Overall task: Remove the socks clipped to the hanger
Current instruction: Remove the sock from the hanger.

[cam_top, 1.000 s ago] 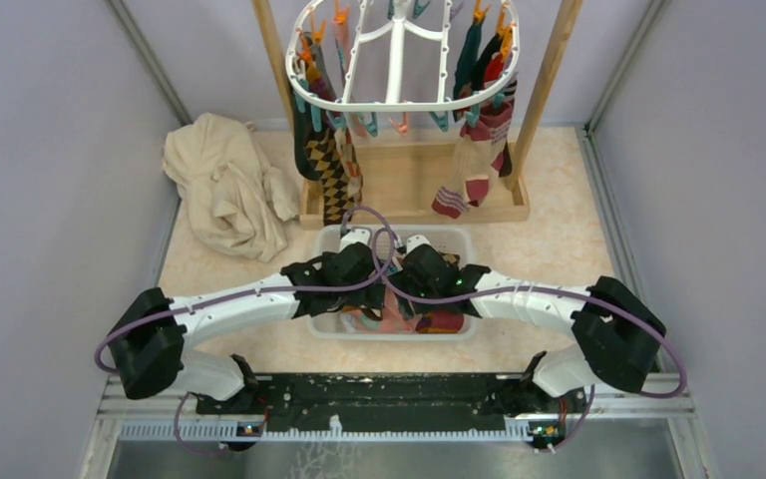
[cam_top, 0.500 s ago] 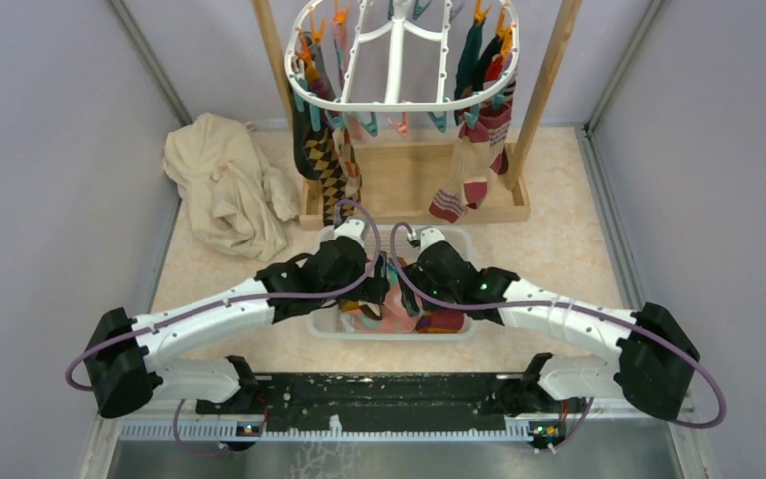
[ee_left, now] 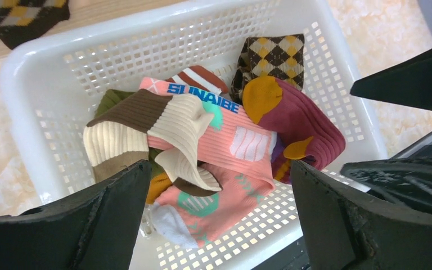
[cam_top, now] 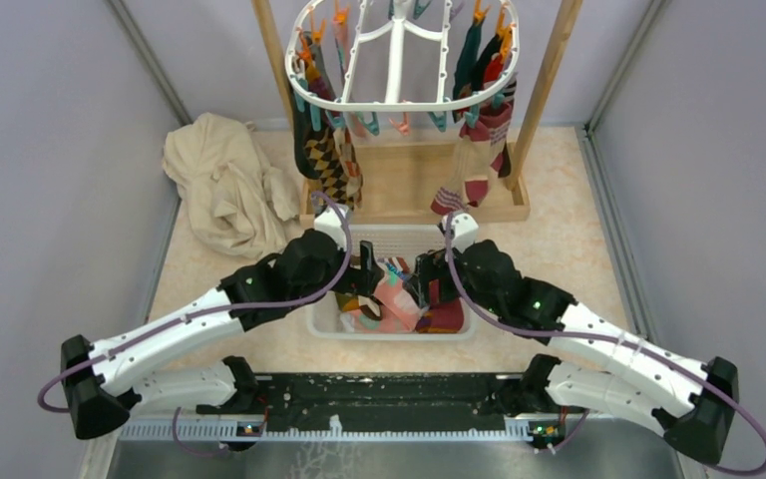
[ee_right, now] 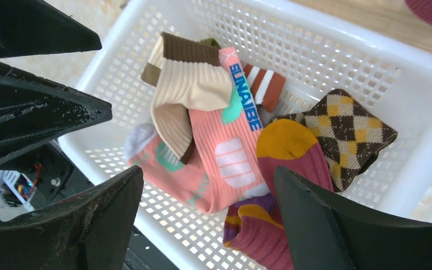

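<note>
The white oval hanger (cam_top: 399, 102) hangs at the back between wooden posts. Argyle and dark socks (cam_top: 325, 160) hang clipped on its left side, red and striped socks (cam_top: 476, 160) on its right. Several loose socks lie in the white mesh basket (cam_top: 399, 236): a pink one (ee_left: 225, 140), a cream and brown one (ee_left: 163, 126), a maroon one (ee_left: 306, 121), an argyle one (ee_left: 273, 53). My left gripper (cam_top: 367, 267) is open and empty above the basket's left part. My right gripper (cam_top: 431, 269) is open and empty above its right part. The same pink sock (ee_right: 225, 146) shows in the right wrist view.
A crumpled beige cloth (cam_top: 224, 185) lies on the table at the back left. The wooden frame's base (cam_top: 409, 190) stands just behind the basket. Grey walls close in both sides.
Both arms have swung outward and extended, and both grippers have risen higher above the basket. Both stay open and empty.
</note>
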You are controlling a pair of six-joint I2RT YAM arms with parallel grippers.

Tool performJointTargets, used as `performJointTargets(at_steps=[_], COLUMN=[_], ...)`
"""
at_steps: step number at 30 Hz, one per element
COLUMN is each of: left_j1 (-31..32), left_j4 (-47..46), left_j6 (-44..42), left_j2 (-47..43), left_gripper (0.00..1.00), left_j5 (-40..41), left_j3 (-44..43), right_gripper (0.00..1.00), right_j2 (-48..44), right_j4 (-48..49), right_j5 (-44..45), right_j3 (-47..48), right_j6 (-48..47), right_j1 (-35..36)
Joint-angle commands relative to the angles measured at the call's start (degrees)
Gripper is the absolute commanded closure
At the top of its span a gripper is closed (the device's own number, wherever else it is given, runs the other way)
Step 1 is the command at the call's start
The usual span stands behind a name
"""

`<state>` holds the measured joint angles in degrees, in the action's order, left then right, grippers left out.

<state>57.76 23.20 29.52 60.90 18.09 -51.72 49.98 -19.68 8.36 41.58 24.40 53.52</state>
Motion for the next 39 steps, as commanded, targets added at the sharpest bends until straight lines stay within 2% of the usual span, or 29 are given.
performJointTargets(at_steps=[1, 8, 15, 24, 32, 36, 39], left_j1=[0.3, 0.3, 0.3, 0.2, 0.3, 0.3, 0.2], left_j4=[2.2, 3.8, 8.6, 12.1, 14.1, 18.6, 17.7], left_j6=[-1.1, -0.6, 2.6, 5.2, 5.0, 5.7, 5.1], left_j2=[-4.5, -12.0, -15.9, -18.5, -19.7, -20.4, -23.1], left_gripper=[0.01, 0.01, 0.01, 0.01, 0.01, 0.01, 0.01], left_j5=[1.8, 4.6, 6.1, 5.2, 1.7, -0.7, -3.4], left_j3=[-1.2, 2.8, 5.9, 5.8, 6.3, 5.4, 5.5], right_gripper=[0.13, 0.13, 0.13, 0.12, 0.12, 0.12, 0.12], right_j2=[-5.8, -13.8, -19.3, -18.4, -14.7, -13.2, -12.7], right_j4=[0.3, -5.9, -9.6, -11.2, -13.2, -15.3, -17.1], right_j5=[2.2, 7.7, 8.4, 9.0, 11.6, 13.3, 14.1], right_j3=[-0.3, -3.3, -6.9, -6.9, -4.8, -3.4, -2.7], right_j6=[-0.4, 2.7, 8.0, 10.8, 11.4, 13.5, 15.9], right_j1=[0.4, 0.4, 0.5, 0.4, 0.4, 0.5, 0.4])
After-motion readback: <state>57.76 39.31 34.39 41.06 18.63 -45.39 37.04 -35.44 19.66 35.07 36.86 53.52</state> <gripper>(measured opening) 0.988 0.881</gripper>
